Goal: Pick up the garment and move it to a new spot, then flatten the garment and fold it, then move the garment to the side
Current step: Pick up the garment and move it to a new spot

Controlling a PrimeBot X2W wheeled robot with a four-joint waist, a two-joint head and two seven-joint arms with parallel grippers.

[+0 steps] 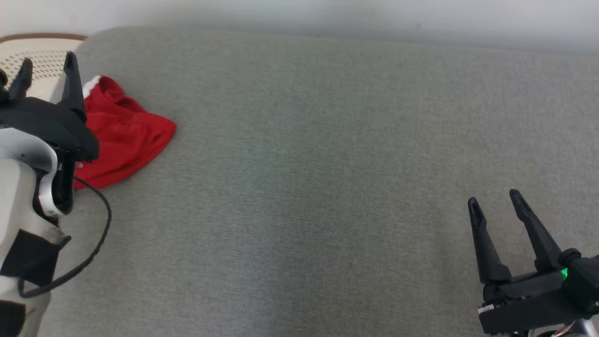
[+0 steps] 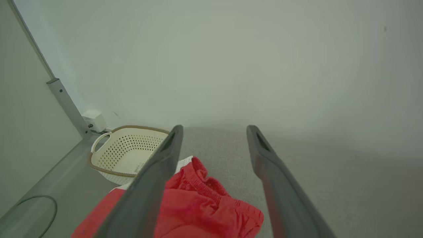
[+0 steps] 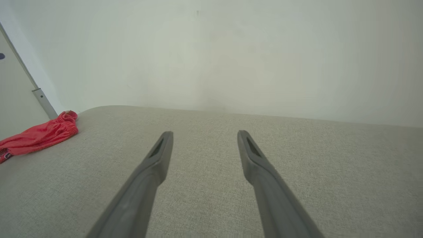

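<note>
A crumpled red garment (image 1: 124,133) with a bit of white at its top lies at the far left of the grey cushioned surface (image 1: 327,164). My left gripper (image 1: 47,70) hovers open above its left edge, fingers apart and nothing between them. In the left wrist view the garment (image 2: 198,205) lies below and between the open fingers of the left gripper (image 2: 213,130). My right gripper (image 1: 495,199) stands open at the lower right, far from the cloth. From the right wrist the garment (image 3: 39,137) shows at far left, and the right gripper (image 3: 203,134) is open over bare fabric.
A cream perforated basket (image 2: 127,152) with a brown rim stands just beyond the garment at the surface's left end, also seen in the head view (image 1: 40,61). A pale wall (image 1: 327,18) runs along the back. A black cable (image 1: 89,234) hangs from my left arm.
</note>
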